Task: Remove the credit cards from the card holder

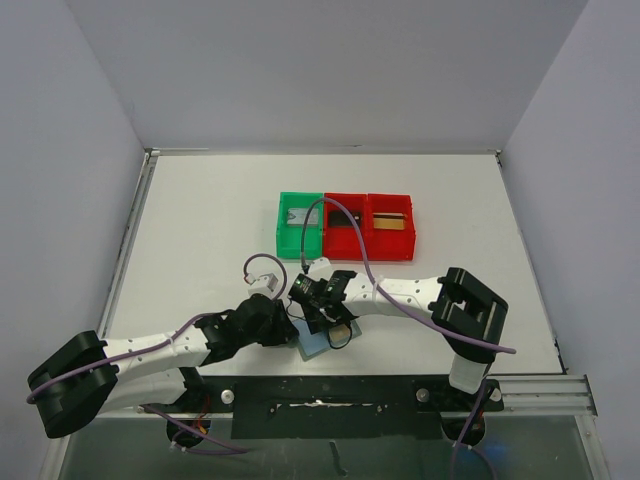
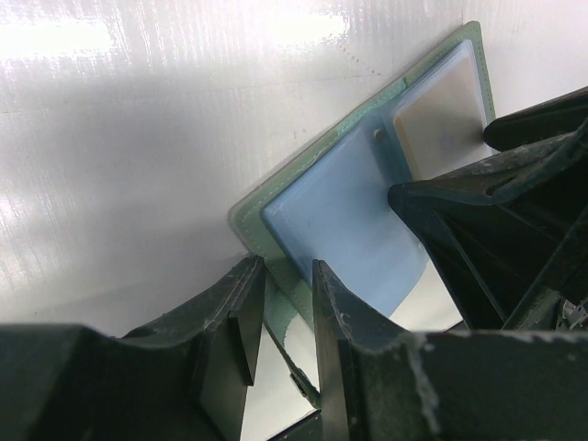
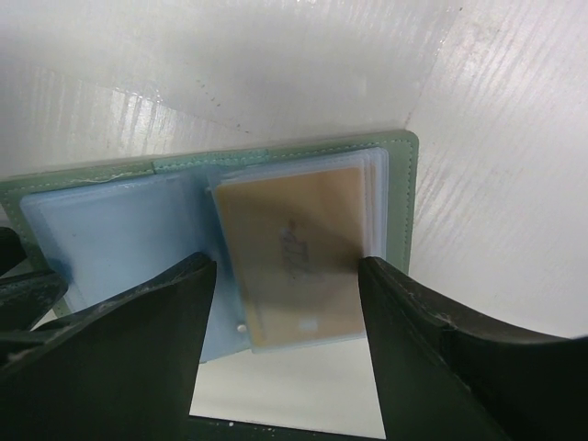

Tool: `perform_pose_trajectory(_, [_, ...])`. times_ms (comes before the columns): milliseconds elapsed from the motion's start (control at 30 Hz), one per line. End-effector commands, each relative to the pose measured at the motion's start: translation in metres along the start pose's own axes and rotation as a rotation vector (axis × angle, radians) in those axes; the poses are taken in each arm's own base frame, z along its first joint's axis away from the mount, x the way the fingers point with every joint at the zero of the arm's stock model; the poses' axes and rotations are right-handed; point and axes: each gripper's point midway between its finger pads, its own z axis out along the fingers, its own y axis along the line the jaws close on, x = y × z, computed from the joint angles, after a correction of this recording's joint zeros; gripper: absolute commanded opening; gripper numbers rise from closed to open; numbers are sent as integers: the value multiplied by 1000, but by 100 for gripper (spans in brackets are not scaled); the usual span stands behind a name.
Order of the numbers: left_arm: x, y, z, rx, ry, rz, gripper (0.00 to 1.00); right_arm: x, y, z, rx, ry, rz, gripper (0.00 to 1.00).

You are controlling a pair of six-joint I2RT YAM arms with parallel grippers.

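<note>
Holder (image 3: 400,202) lies open and flat on the table (image 1: 200,230), just ahead of the arm bases and between the two grippers. Left gripper (image 2: 283,317) has its jaws drawn narrow on the holder's near edge, apparently pinching it to keep it steady. Right gripper (image 3: 287,265) stands spread, one jaw on each side of a gold card (image 3: 294,285) inside a clear sleeve. Farther off, the right-hand red bin (image 1: 412,228) holds a second card (image 1: 390,222), and the green bin (image 1: 282,225) holds something grey. The job looks part done, with at least the card in the holder left to remove.
</note>
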Motion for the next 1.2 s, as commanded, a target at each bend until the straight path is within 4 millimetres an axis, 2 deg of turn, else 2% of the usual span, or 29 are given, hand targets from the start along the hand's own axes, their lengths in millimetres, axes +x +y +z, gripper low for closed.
perform_pose_trajectory(0, [-20, -30, -2, 86, -49, 7, 26, -8, 8, -3, -35, -38, 17, 63])
perform_pose_trajectory(233, [-20, -30, -2, 86, -49, 6, 26, -10, 2, -5, -25, -47, 41, 70])
perform_pose_trajectory(533, [-20, -30, -1, 84, -47, 7, 26, -9, 2, -3, -75, -51, 62, 72])
perform_pose_trajectory(667, [-20, -30, -1, 84, -46, 6, 26, -13, 5, -9, -110, -71, 74, 73])
perform_pose_trajectory(800, [-20, -30, -1, 84, -46, 8, 25, -22, 2, -18, -136, -107, 93, 73])
perform_pose_trajectory(900, [-20, -30, -1, 84, -44, 8, 25, -28, -9, -21, -131, -121, 115, 73])
perform_pose_trajectory(1000, [-19, -29, -1, 84, -44, 9, 25, -24, -12, -18, -164, -111, 128, 72])
perform_pose_trajectory(1167, [-19, -30, -1, 85, -42, 8, 25, -18, -2, -10, -215, -85, 135, 69])
